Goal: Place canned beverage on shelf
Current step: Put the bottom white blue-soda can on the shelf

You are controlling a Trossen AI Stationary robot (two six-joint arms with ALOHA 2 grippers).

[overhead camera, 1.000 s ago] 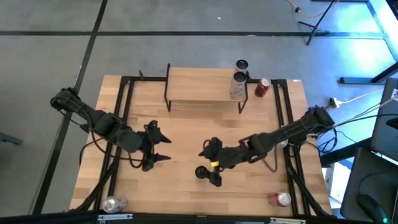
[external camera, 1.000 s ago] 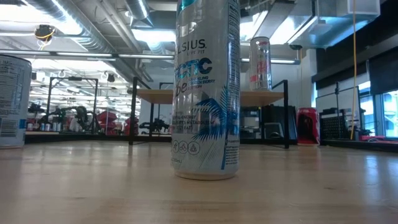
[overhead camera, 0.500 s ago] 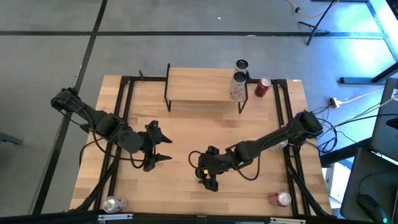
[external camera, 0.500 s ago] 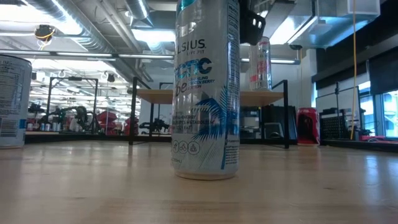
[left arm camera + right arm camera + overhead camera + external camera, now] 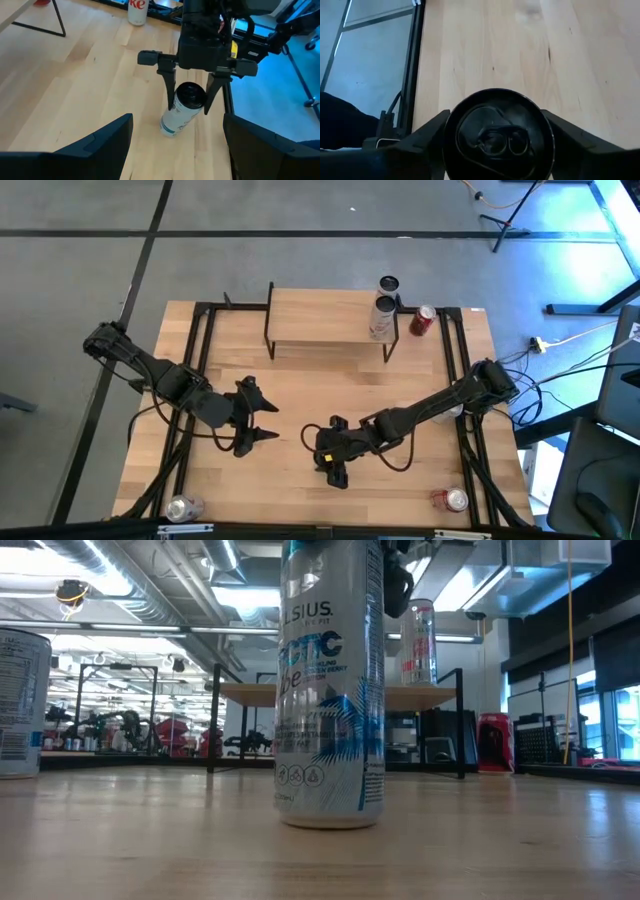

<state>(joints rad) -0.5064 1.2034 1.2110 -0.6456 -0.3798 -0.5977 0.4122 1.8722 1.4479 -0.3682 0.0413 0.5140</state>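
Can (image 5: 182,109) upright near the table's front edge, well short of the shelf (image 5: 325,317); we see the right gripper (image 5: 190,93) straddling its top from above, fingers pinching its sides; left gripper (image 5: 262,420) spread, waiting beside the can, less close.

Tall slim white and silver drink can with blue palm-leaf print and a black top (image 5: 331,690) stands upright on the wooden tabletop, well in front of the shelf, toward the table's near edge. Seen from above, its black lid with pull tab (image 5: 498,134) faces straight up. Base sits flat on the wood (image 5: 176,118).

Small low rack with a light wood rectangular top on thin black metal legs (image 5: 325,317) stands at the far side of the table. Two cans, one of them silver with red lettering (image 5: 418,643), stand upright on the rack's right end (image 5: 381,318).
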